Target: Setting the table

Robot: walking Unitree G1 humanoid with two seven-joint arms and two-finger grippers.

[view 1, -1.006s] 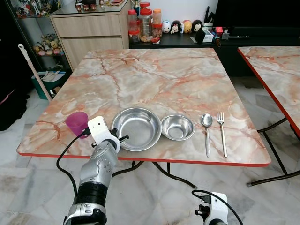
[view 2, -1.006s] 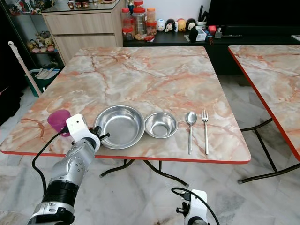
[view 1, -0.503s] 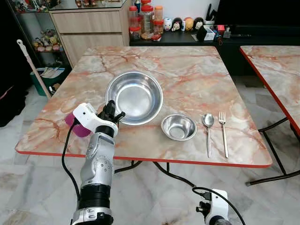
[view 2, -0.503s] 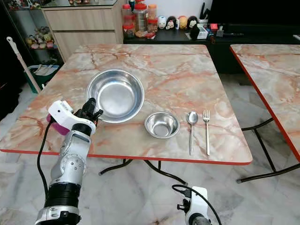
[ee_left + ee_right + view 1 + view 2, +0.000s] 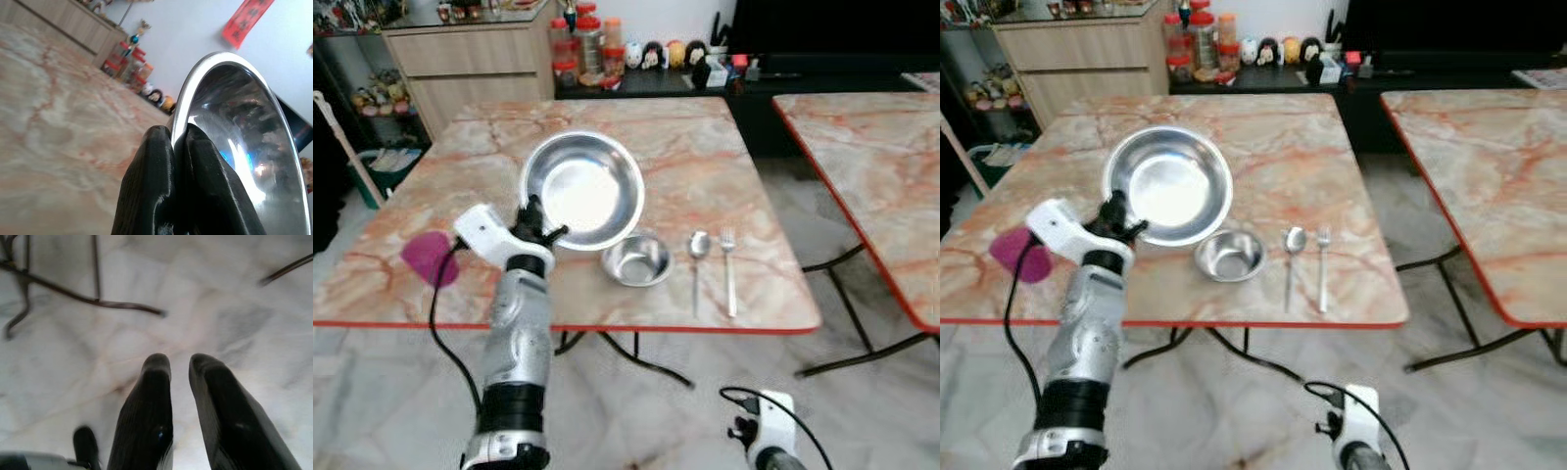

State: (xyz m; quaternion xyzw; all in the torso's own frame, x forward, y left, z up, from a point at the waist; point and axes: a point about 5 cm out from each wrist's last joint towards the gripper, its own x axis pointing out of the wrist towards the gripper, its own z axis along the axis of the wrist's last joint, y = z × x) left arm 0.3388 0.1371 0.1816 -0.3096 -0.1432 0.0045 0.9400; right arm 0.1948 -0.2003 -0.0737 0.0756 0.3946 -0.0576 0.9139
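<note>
The large steel bowl has left its place beside the small bowl and is now raised, tilted, above the table; its placement remains pending. The left gripper fingers are clamped on its rim, forearm roughly level. The right gripper hangs low, fingers slightly parted, holding nothing.

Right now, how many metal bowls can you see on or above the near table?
2. The large shiny steel bowl is tilted, gripped at its rim by the left pincer; the small steel bowl sits near the table's front edge, left of the spoon.
</note>
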